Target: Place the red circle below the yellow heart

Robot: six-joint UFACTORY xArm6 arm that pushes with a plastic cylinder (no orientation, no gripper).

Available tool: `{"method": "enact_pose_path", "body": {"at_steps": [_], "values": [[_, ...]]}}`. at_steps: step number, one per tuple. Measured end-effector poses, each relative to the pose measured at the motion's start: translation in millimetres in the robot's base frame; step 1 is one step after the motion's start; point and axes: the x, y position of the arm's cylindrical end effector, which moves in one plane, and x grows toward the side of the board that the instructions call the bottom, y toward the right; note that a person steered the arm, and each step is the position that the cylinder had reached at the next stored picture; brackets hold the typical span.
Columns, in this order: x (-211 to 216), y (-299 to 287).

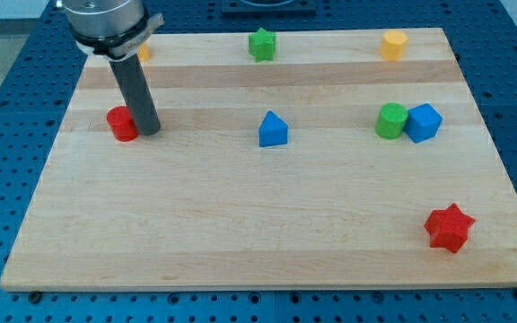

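The red circle lies on the wooden board at the view's left. My tip rests on the board right beside it, touching or almost touching its right side. A yellow block sits at the top left, mostly hidden behind the arm, so its shape does not show; it may be the yellow heart. It lies above the red circle in the view.
A green star at top centre, a yellow hexagon-like block at top right, a blue triangle at centre, a green cylinder touching a blue cube at right, a red star at bottom right.
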Motion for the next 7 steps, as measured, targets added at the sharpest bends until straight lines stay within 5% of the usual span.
{"method": "enact_pose_path", "body": {"at_steps": [4, 7], "values": [[2.4, -5.8], [-18.1, 103.1]]}}
